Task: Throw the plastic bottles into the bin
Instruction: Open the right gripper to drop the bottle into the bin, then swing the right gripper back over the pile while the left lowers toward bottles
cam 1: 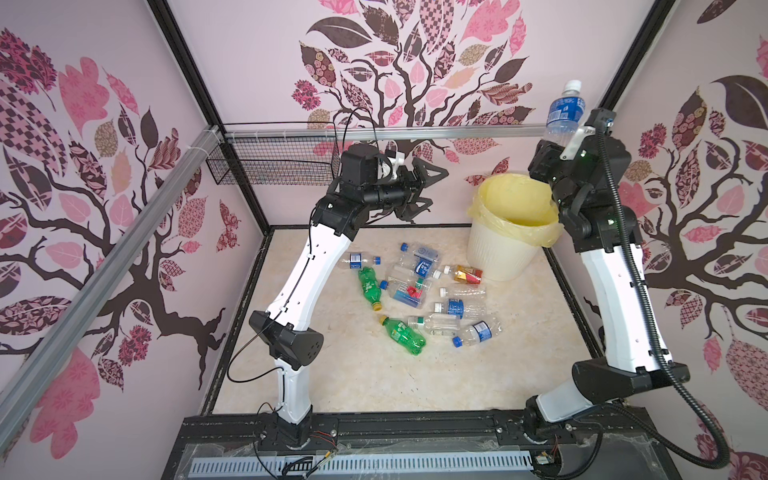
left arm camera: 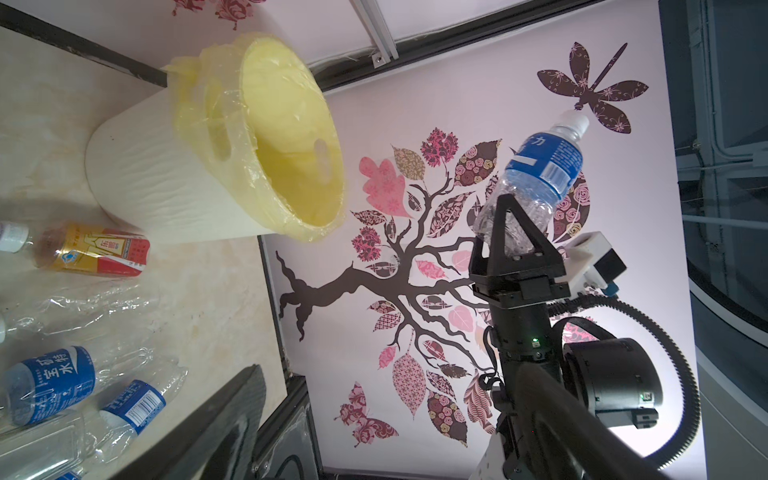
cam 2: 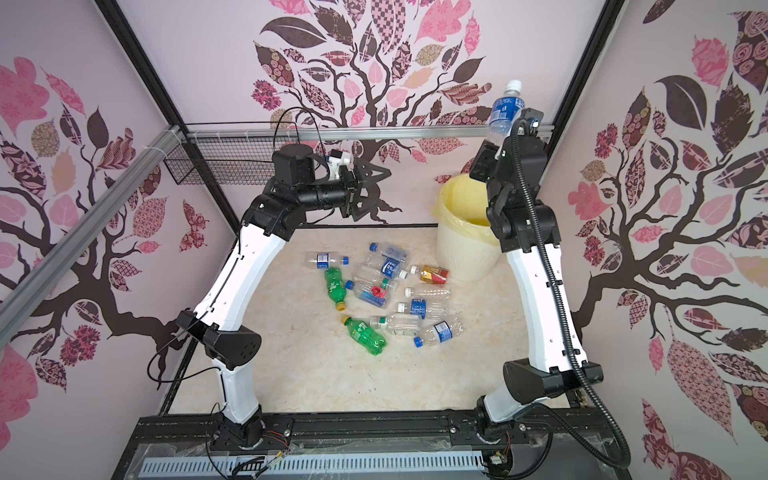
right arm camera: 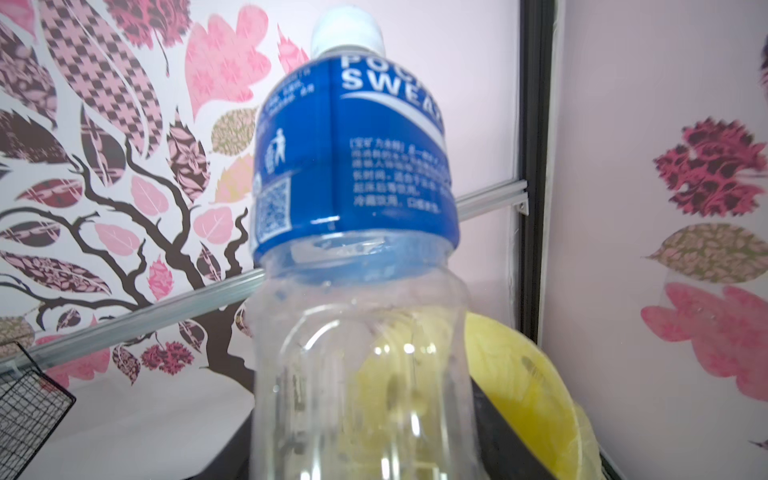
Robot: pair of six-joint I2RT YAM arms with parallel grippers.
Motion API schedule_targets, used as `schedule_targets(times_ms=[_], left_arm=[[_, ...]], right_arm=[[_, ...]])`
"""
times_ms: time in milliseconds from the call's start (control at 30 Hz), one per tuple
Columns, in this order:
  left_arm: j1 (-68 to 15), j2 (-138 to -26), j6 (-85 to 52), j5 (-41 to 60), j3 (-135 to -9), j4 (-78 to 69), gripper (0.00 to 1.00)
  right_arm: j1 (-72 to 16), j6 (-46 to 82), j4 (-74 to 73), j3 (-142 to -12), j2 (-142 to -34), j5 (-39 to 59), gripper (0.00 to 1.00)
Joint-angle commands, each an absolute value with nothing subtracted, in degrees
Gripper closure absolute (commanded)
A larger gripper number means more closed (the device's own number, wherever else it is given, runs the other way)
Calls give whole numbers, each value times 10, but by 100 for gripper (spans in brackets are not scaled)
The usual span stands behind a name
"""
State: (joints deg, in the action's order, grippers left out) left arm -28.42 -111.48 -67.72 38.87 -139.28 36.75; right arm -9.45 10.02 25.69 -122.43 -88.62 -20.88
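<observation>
My right gripper is shut on the lower body of a clear plastic bottle with a blue label and white cap. It holds the bottle upright, high above the far right rim of the bin. The bin is white and ribbed, with a yellow liner, and stands at the back right. The held bottle fills the right wrist view, with the bin behind it. My left gripper hangs open and empty in the air left of the bin. Several plastic bottles lie on the floor, two of them green and one red-gold.
A black wire basket hangs on the back left wall under an aluminium rail. Patterned walls close in the marble floor on three sides. The black base rail runs along the front.
</observation>
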Motion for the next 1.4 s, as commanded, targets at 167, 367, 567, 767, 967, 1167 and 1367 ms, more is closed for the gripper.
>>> schedule_targets(times_ms=[167,367,567,767,967,1167,1367], left_arm=[[-286,-1105,-681,409,-1379,339,3],[-277,-1077,-675,413,-1339,330,3],[-267,-1058,-676,409,-1303,318,3],[-265,-1057,-675,403,-1303,319,3],[-266,-1050,-666,399,-1295,329,3],[-262,-1044,-650,391,-1294,353,3],[-253,-1032,-614,353,-1294,413,3]], right_arm=[[-90,78,245,-1155,-942,-264,45],[-65,140,309,-1224,-992,-249,2],[-65,153,311,-1274,-991,-223,0],[-64,165,318,-1257,-984,-214,0],[-65,171,319,-1239,-975,-204,0],[-66,205,338,-1228,-970,-170,0],[-99,231,376,-1219,-971,-164,0]])
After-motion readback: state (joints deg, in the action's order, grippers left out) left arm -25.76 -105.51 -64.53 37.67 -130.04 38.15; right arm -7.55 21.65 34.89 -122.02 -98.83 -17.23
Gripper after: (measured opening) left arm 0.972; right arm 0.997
